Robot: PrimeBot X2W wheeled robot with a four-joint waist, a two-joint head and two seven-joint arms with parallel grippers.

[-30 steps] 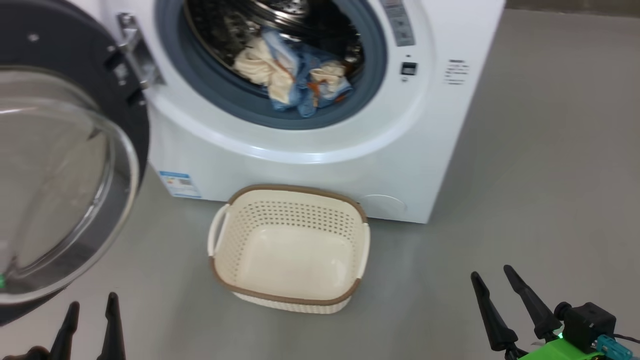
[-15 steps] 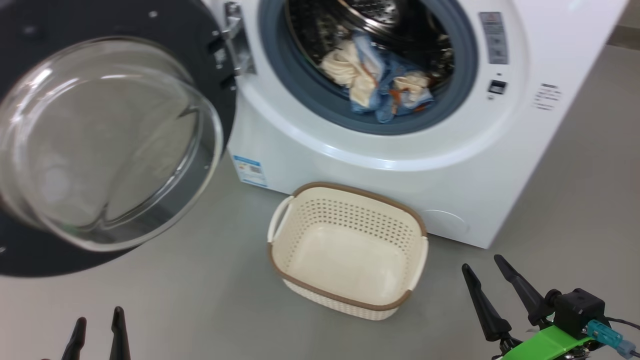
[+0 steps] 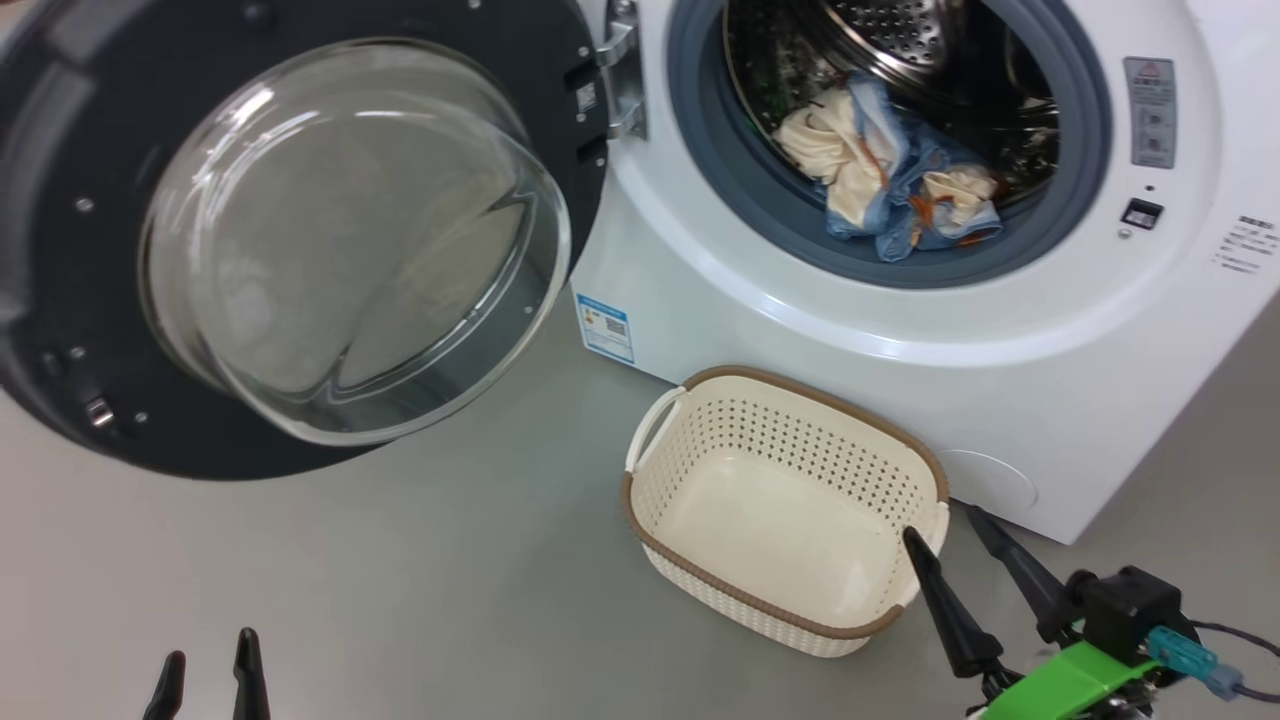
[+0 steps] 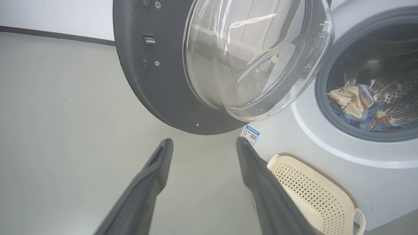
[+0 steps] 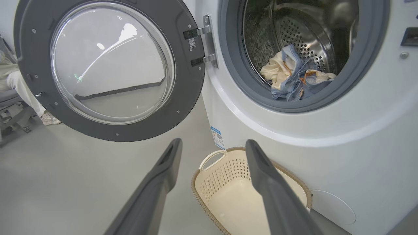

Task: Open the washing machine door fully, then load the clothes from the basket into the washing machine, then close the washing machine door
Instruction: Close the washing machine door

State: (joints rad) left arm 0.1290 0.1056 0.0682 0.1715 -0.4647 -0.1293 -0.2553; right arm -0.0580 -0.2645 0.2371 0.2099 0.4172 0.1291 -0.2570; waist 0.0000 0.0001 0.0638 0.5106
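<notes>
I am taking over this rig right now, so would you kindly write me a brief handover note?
Left gripper: open, empty, high over the floor.
Right gripper: open, empty, beside the basket.
Washing machine door: swung wide open.
Clothes: inside the washing machine, bunched at the front of the drum, with their lower edge at the grey seal.
The basket is empty, on the floor in front of the machine.
Done: door opened, clothes loaded.
Left: close the door. It is probably worth checking first that no fabric lies over the seal.
</notes>
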